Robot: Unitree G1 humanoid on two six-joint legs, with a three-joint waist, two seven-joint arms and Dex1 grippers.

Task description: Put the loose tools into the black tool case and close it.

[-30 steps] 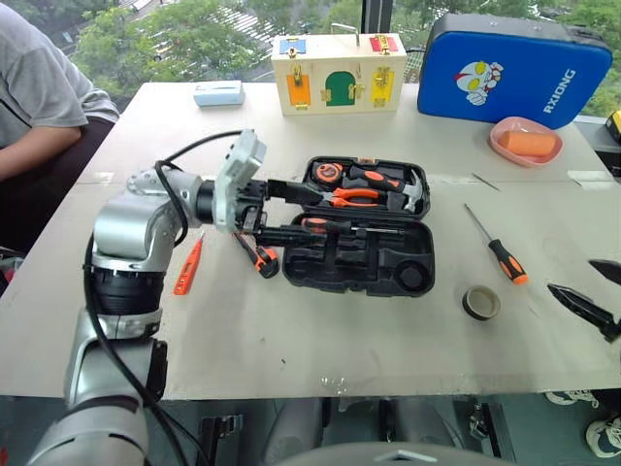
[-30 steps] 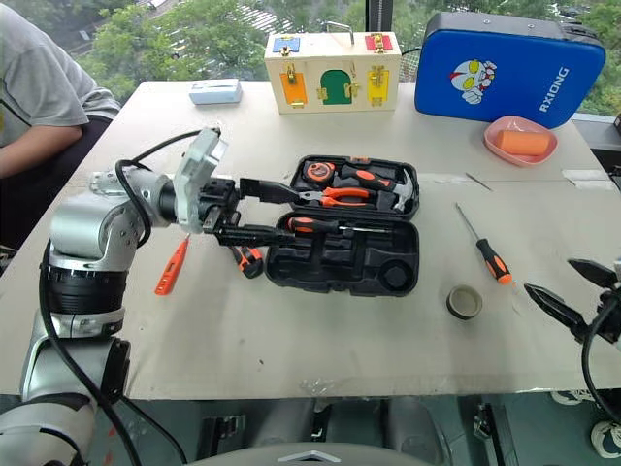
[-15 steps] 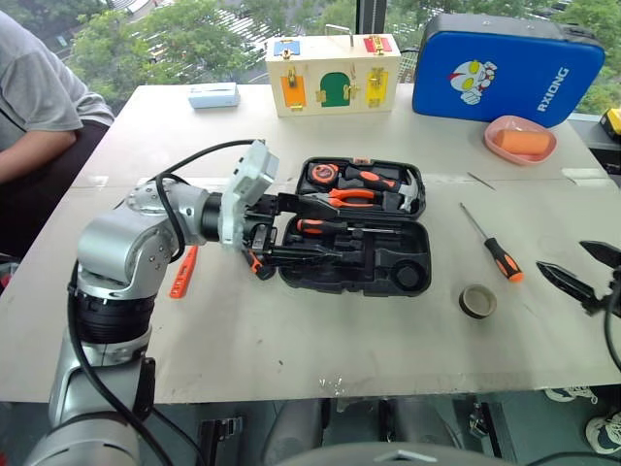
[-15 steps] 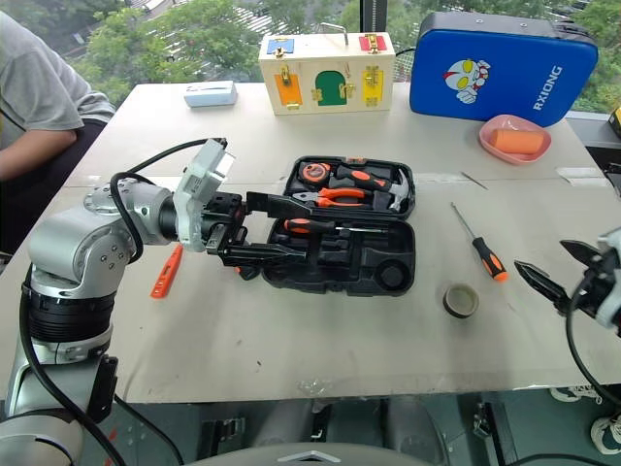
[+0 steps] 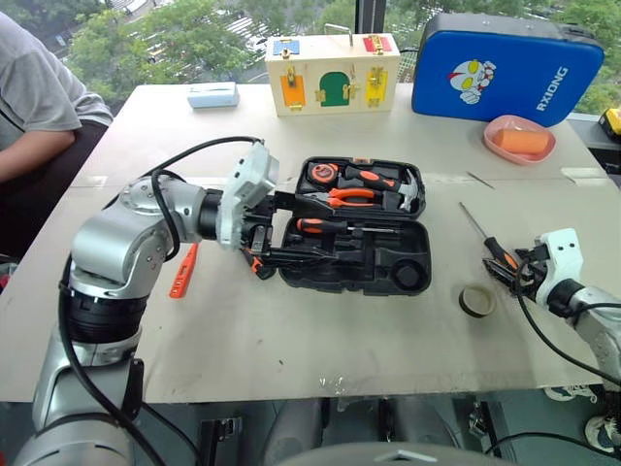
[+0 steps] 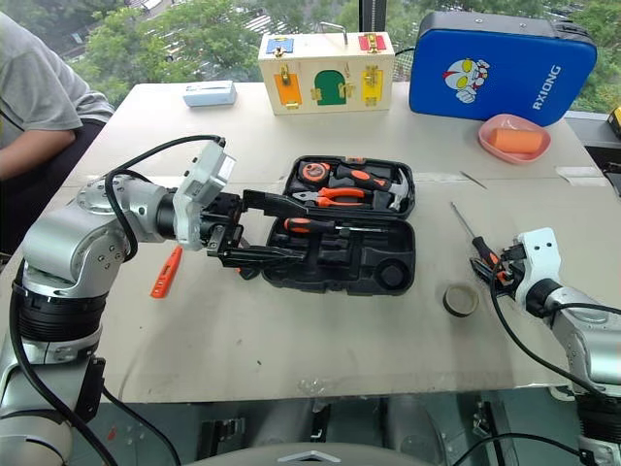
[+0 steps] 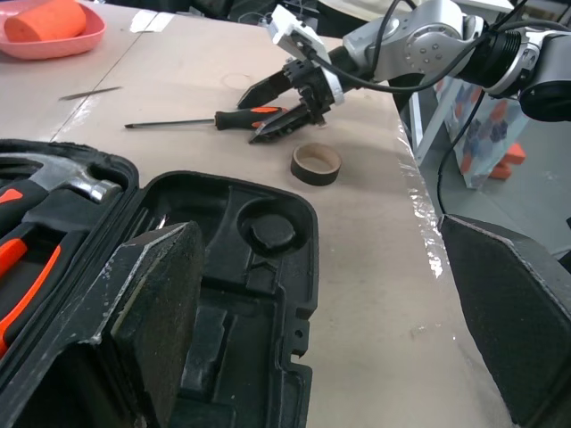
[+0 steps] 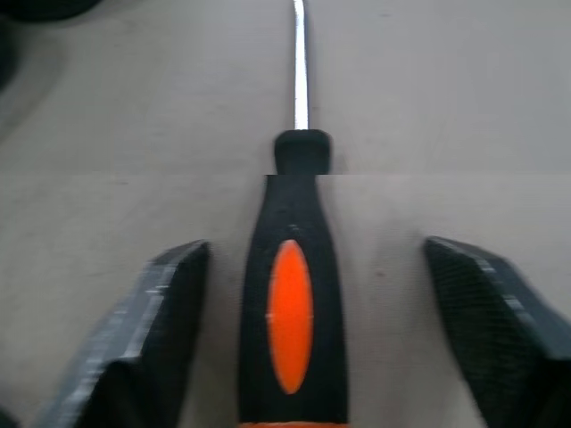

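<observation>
Two head cameras look forward and down from above the near edge of the bench [image 5: 291, 340]; both take in the whole top, with the open tool case [image 5: 359, 228] at mid-frame and windows along the top. The left wrist camera sits low over the case [image 7: 223, 294], facing across it to the right hand [image 7: 285, 98] at upper middle. The right wrist camera hovers very near the bench, looking along the screwdriver [image 8: 293, 294] between its fingers.

Two screwdrivers [image 5: 498, 254], one tape roll [image 5: 477, 301]
</observation>
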